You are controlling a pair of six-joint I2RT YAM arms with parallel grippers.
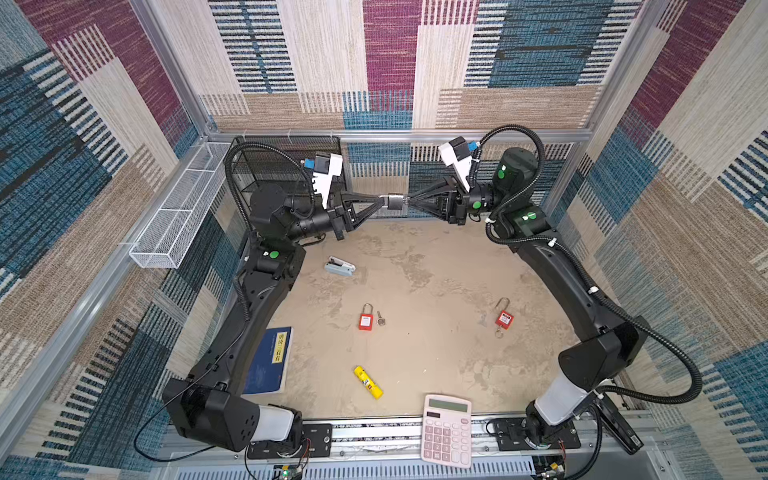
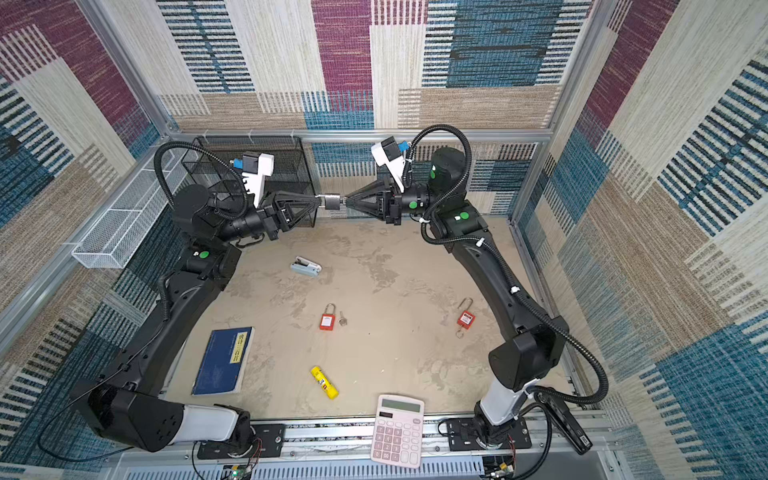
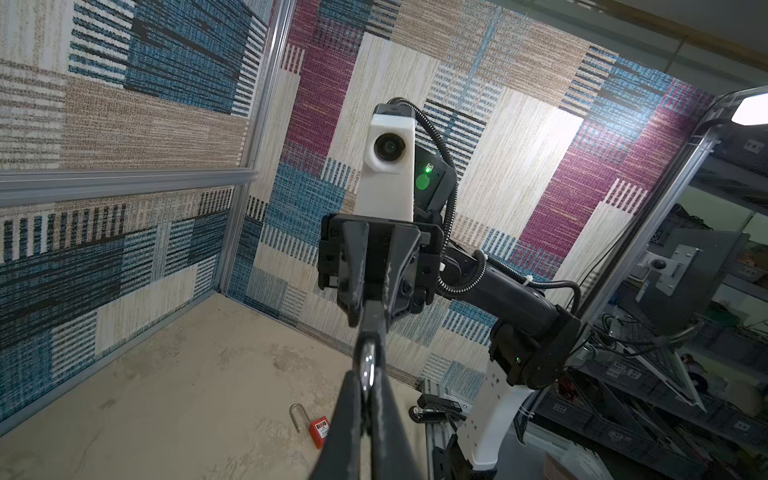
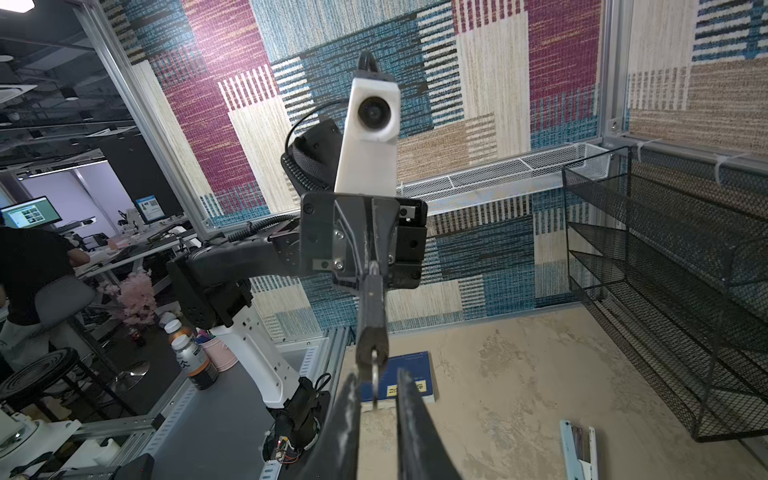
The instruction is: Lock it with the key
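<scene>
Silver padlock [image 1: 394, 202]: held aloft above the far edge of the bench [image 1: 415, 353], left tool [image 1: 380, 199] clamped on its shackle end. Key [image 4: 376, 374]: at the padlock's opposite end, right tool [image 1: 410, 200] slightly apart around it.

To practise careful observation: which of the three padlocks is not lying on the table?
The silver padlock, held in mid-air by the left gripper; the two red padlocks lie on the table.
</scene>
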